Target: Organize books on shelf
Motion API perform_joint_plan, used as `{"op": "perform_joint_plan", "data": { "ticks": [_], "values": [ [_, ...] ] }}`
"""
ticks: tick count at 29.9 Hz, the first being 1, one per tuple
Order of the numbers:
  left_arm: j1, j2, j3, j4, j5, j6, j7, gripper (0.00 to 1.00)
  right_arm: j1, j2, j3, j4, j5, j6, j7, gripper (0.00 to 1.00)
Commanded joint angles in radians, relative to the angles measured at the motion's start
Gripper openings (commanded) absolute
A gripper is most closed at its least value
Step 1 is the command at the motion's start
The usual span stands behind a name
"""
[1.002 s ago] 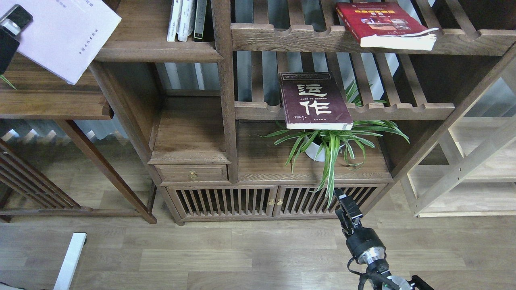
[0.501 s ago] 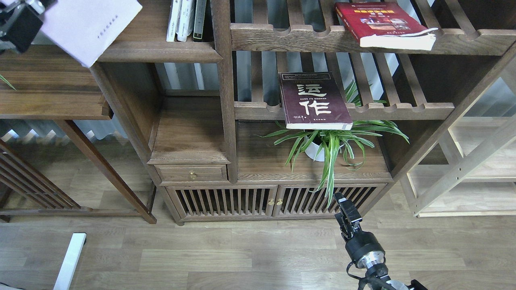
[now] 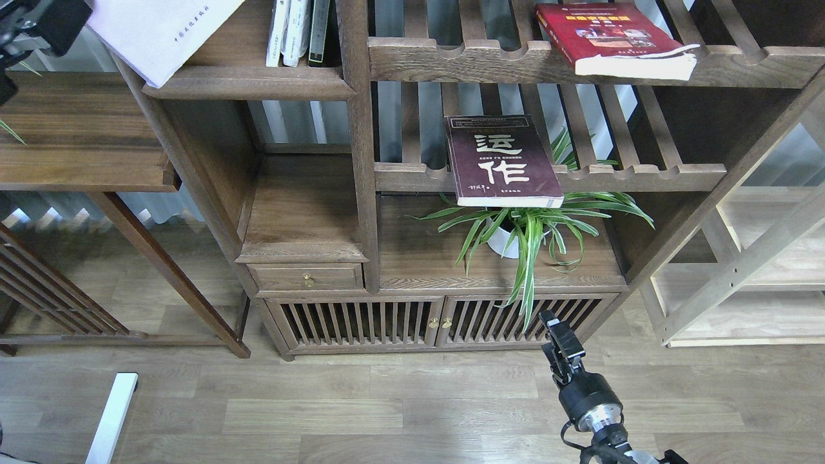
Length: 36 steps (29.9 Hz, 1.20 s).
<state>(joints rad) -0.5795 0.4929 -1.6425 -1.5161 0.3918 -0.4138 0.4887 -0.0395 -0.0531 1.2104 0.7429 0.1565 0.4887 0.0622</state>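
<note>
Dark wooden bookcase (image 3: 361, 193) standing on plank floor (image 3: 387, 406), pale rack (image 3: 760, 270) sitting to right. Upright volumes (image 3: 298, 32) standing on solid shelf (image 3: 248, 82). Lavender-white book (image 3: 161, 29) tilting over shelf's left corner, left gripper (image 3: 45, 19) at its far edge; grasp impossible to tell. Maroon book (image 3: 499, 161) lying on lower slatted rack, overhanging potted plant (image 3: 522, 225). Red book (image 3: 612, 38) lying on upper rack. Right gripper (image 3: 559, 335) hovering low, well apart; fingers indistinguishable.

1. Pale wood-plank floor (image 3: 387, 412) runs across the foreground.
2. A dark bookcase cabinet (image 3: 361, 322) has slatted doors with brass knobs.
3. A pale light-wood rack (image 3: 760, 270) stands at right.
4. A potted spider plant (image 3: 522, 232) sits inside.
</note>
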Motion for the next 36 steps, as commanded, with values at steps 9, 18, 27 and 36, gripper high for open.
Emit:
{"op": "perform_joint_plan", "data": {
  "ticks": [9, 18, 27, 36],
  "values": [
    [0.013, 0.006, -0.028, -0.053, 0.028, 0.174, 0.000, 0.03, 0.000, -0.004, 0.000, 0.001, 0.000, 0.000, -0.001, 0.99],
    [0.007, 0.006, 0.027, -0.056, 0.065, 0.315, 0.000, 0.04, 0.000, -0.004, 0.000, 0.001, 0.000, 0.000, -0.001, 0.99],
    [-0.028, 0.007, 0.101, -0.042, 0.068, 0.391, 0.000, 0.03, 0.000, -0.007, 0.001, 0.000, 0.000, 0.000, -0.001, 0.99],
    [-0.111, 0.007, 0.191, -0.006, 0.071, 0.455, 0.000, 0.03, -0.017, -0.019, 0.003, 0.000, 0.002, 0.000, -0.001, 0.99]
  ]
}}
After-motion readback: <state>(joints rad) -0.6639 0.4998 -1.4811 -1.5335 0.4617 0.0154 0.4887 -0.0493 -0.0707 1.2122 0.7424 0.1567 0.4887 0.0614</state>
